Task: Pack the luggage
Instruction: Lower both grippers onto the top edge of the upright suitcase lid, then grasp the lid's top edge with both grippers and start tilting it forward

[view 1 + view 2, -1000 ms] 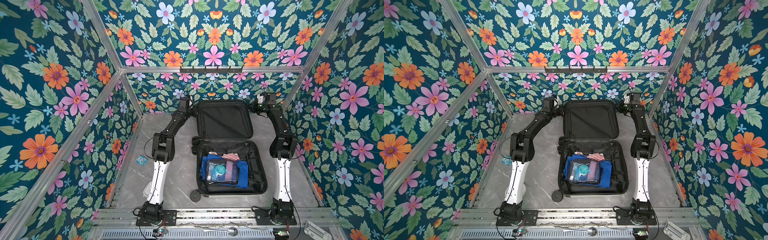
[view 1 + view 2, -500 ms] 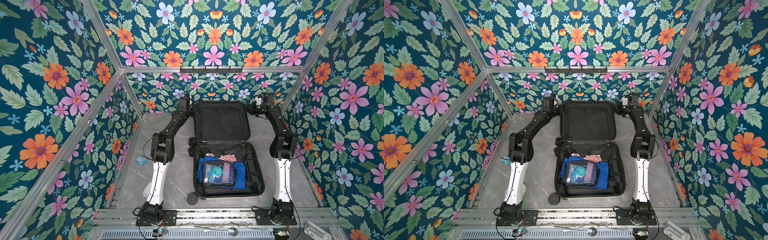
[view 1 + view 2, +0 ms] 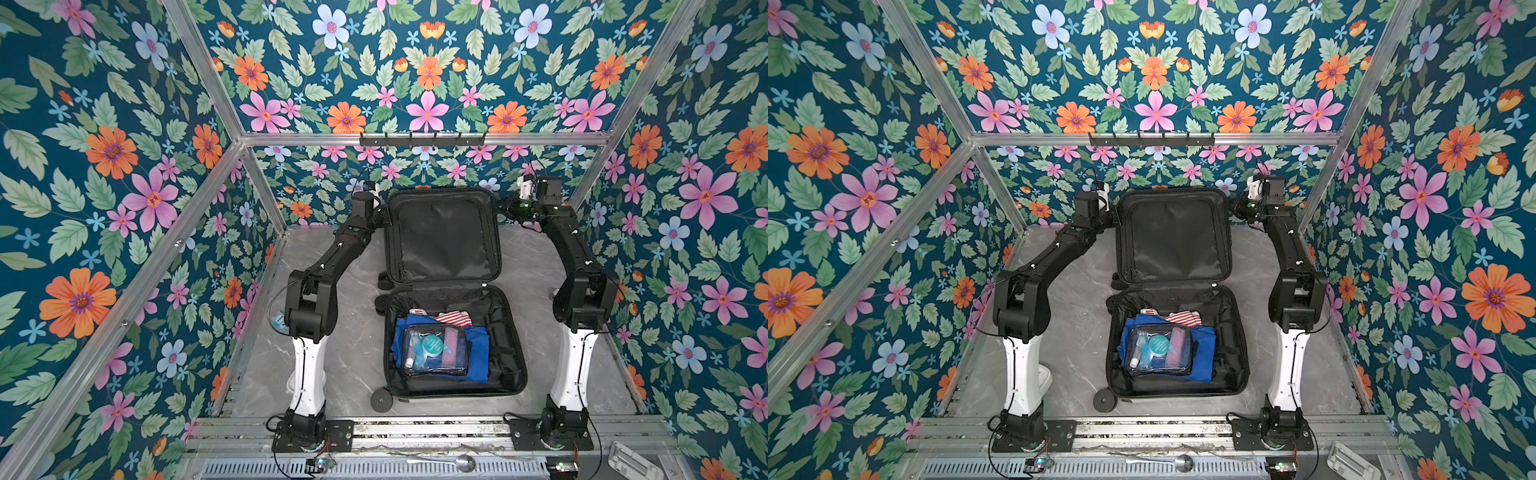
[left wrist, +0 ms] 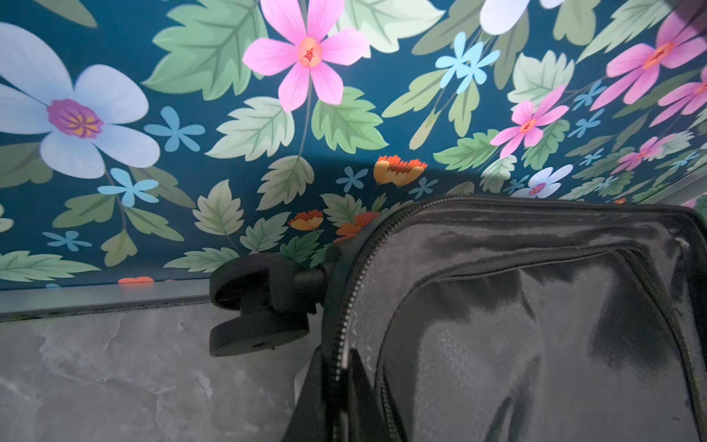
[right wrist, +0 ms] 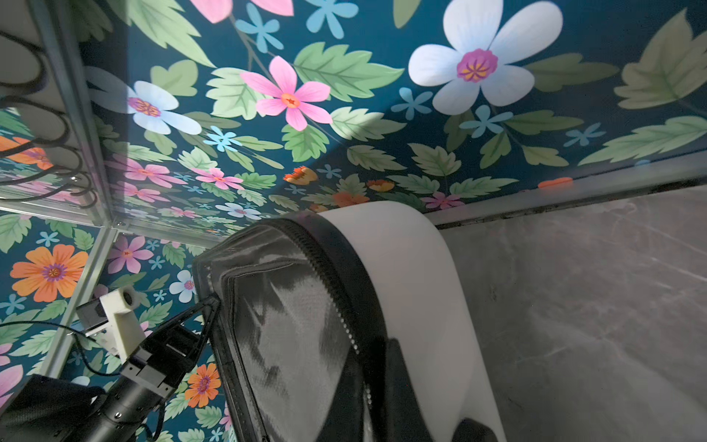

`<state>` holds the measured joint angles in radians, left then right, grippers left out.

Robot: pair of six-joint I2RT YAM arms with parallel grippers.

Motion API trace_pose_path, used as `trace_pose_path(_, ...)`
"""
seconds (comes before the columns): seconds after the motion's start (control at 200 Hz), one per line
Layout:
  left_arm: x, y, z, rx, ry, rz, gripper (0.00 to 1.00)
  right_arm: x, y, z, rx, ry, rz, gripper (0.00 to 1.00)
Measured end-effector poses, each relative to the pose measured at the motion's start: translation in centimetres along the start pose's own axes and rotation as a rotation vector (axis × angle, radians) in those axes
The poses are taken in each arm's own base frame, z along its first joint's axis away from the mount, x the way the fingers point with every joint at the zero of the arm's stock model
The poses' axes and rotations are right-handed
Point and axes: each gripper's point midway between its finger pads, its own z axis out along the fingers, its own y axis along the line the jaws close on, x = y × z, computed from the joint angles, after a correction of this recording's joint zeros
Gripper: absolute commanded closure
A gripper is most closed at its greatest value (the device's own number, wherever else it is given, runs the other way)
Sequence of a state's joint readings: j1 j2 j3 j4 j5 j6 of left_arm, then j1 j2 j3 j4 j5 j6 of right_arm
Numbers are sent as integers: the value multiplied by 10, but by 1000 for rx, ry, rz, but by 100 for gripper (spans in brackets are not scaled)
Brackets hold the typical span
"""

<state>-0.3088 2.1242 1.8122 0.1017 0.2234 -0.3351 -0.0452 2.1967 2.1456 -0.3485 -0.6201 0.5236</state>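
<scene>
The luggage (image 3: pixel 442 237) (image 3: pixel 1173 237) lies open mid-table with its black-lined lid raised partway. In its lower half lie a blue garment (image 3: pixel 478 353), a red-striped cloth (image 3: pixel 453 319) and a clear pouch (image 3: pixel 434 349). My left gripper (image 3: pixel 384 212) (image 3: pixel 1115 214) is shut on the lid's left zipper edge, and its fingertips pinch the zipper band (image 4: pixel 340 367) beside a black wheel (image 4: pixel 260 306). On the lid's right edge my right gripper (image 3: pixel 500 208) (image 3: pixel 1233 210) is shut too. There it clamps the rim (image 5: pixel 373 356) between lining and white shell (image 5: pixel 413 275).
The back wall stands close behind the lid, and a black hook rail (image 3: pixel 422 139) hangs above it. A spoon (image 3: pixel 453 461) lies on the front rail, with a clear plastic piece (image 3: pixel 631 459) at the front right. A small teal item (image 3: pixel 280 322) sits by the left wall.
My left gripper has shut on the lid's edge. The luggage has slid slightly toward the front, with both grippers still at the lid.
</scene>
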Motion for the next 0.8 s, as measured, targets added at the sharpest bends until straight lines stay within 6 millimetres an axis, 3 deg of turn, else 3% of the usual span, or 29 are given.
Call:
trace_pose_path(0.16, -18, -12, -22, 13, -71, 41, 100, -4, 24, -19, -11, -67, -94, 100)
trace_pose_path(0.68, -46, -57, -85, 67, -213, 195, 100, 13, 50, -89, 4, -270, -304, 100)
trace_pose_path(0.8, -43, -65, -103, 85, -231, 223, 100, 21, 61, -110, -8, -316, -348, 100)
